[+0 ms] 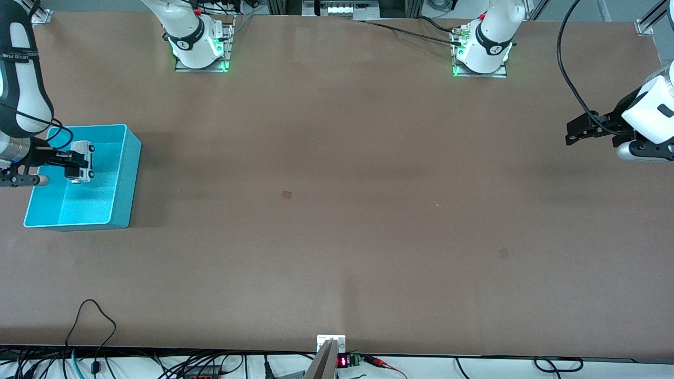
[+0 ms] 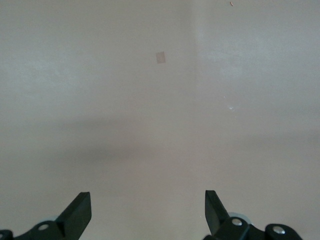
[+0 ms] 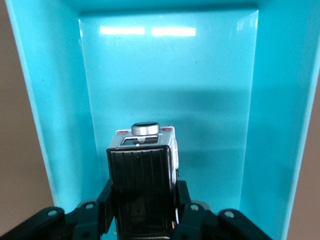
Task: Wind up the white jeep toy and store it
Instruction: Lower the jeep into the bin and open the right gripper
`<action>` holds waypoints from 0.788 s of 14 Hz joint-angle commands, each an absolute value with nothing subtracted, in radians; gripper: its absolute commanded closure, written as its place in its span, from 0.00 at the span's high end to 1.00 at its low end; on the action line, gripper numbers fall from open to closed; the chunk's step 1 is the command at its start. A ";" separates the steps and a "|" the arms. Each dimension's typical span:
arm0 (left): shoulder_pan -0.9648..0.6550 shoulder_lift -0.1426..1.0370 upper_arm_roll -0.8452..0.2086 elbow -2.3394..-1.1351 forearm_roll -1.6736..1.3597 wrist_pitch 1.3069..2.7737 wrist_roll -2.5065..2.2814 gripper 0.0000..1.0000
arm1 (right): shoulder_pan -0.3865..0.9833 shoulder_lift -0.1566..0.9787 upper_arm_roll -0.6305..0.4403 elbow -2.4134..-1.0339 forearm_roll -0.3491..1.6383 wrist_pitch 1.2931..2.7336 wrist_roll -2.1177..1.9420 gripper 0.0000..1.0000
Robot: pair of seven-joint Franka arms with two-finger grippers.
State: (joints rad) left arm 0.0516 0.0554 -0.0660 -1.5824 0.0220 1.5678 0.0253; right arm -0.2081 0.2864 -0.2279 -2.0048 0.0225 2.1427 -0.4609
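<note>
The right gripper (image 1: 71, 164) is clamping the white jeep toy (image 1: 82, 161) between its fingers and holding it over the interior of the cyan bin (image 1: 125, 179), which is sitting at the right arm's end of the table (image 1: 337, 210). The left gripper (image 1: 579, 129) is waiting above bare table at the left arm's end, its jaws spread wide and gripping nothing.

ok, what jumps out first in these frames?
The cyan bin at the right arm's end of the table, with the right gripper over it, shut on the white jeep. The left gripper waits open above bare table at the left arm's end.
</note>
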 commanded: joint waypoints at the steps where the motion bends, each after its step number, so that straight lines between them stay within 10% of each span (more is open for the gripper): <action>1: 0.048 0.034 -0.055 -1.594 0.012 1.559 0.031 1.00 | -0.229 0.262 -0.221 -2.022 0.002 2.163 -0.439 0.00; 11: 0.048 0.035 -0.057 -1.594 0.014 1.560 0.029 1.00 | -0.247 0.242 -0.218 -2.256 0.005 2.485 -0.416 0.00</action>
